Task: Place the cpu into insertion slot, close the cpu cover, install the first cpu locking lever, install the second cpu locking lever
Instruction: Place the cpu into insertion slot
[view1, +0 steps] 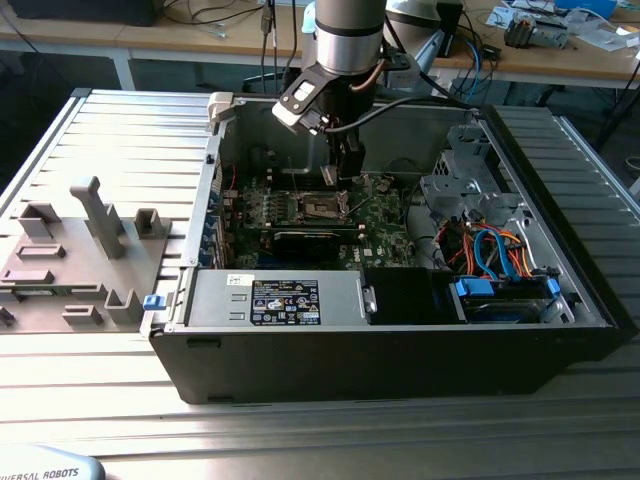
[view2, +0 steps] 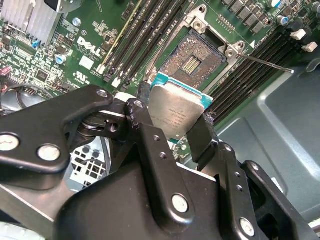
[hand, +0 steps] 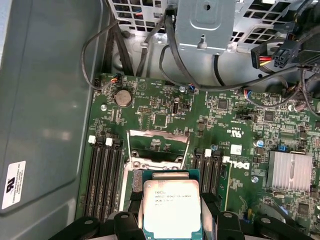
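My gripper (view2: 172, 122) pinches the cpu (view2: 176, 107) by two edges near the bare insertion slot (view2: 192, 59); landing skewed could damage the slot; thin grip may slip.

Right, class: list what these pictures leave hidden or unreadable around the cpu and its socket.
Underside of the cpu: faces away in both wrist views.
Part of the insertion slot: covered by the cpu in the second wrist view.
Gap between cpu and slot: exterior view, too small and dark to read well.
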